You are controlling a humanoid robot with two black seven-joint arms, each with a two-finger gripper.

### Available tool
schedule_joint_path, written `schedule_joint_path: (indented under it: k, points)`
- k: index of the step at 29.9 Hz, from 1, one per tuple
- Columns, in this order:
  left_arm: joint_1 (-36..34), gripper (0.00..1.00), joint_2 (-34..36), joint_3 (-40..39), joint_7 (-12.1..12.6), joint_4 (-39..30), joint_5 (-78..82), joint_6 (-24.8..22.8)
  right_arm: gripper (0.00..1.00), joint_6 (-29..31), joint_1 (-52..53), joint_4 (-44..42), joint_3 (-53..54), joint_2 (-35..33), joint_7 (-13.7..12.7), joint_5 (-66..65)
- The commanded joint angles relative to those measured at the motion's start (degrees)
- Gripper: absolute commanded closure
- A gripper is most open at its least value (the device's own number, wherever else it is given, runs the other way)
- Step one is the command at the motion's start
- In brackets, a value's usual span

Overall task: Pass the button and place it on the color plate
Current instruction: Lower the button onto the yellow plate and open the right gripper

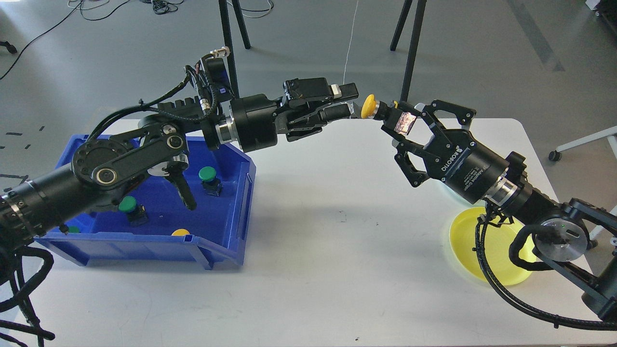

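Right gripper [396,120], marked ROBOTIQ, clamps yellow button [369,106]; left gripper [348,100] spread.

A white desk [337,231] stands on a grey floor [482,48]. Behind its far edge rise black tripod legs [412,53], with more legs [229,43] further left, and cables [96,9] trail across the floor at top left. A caster [554,155] on a white leg shows at right.

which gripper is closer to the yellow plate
Right. The right gripper, shut on the yellow button, is above and behind the yellow plate; the left gripper is farther left.
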Motion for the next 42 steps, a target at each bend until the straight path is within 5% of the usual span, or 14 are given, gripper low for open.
schedule_joint_path:
  k: [1,8,14,23,25,28,33,38,42]
  points:
    - [0.0,0.36,0.0,0.0,0.0,0.0,0.0,0.0,0.99,-2.1,-7.8,0.7,6.7,-0.4,0.0,0.2]
    - [0.0,0.36,-0.1,0.0,0.0,0.0,0.0,0.0,0.99,-10.6,-29.3,3.4,17.9,2.9,0.2,1.5]
    - [0.0,0.36,-0.2,0.0,0.0,0.0,0.0,0.0,0.99,-14.6,-43.7,4.0,26.0,11.8,2.9,3.4]
    - [0.0,0.35,-0.3,0.0,0.0,0.0,0.0,0.0,0.99,-24.8,-45.9,1.5,33.6,19.7,3.3,5.8]
    - [0.0,0.35,-0.2,0.0,0.0,0.0,0.0,0.0,0.9,-27.6,-45.1,0.4,34.0,20.1,3.2,5.8]
    - [0.0,0.35,-0.3,0.0,0.0,0.0,0.0,0.0,0.57,-30.8,-43.3,-0.6,33.8,20.1,2.9,5.8]
    - [0.0,0.35,-0.2,0.0,0.0,0.0,0.0,0.0,0.28,-31.0,-42.9,-0.7,33.6,20.1,2.9,5.8]
    - [0.0,0.35,-0.1,0.0,0.0,0.0,-0.1,0.0,0.09,-30.9,-42.7,-0.1,33.9,20.3,3.0,6.1]
    - [0.0,0.35,0.7,0.1,0.0,0.0,0.1,0.0,0.06,-30.6,-40.3,0.7,33.8,20.5,2.8,6.1]
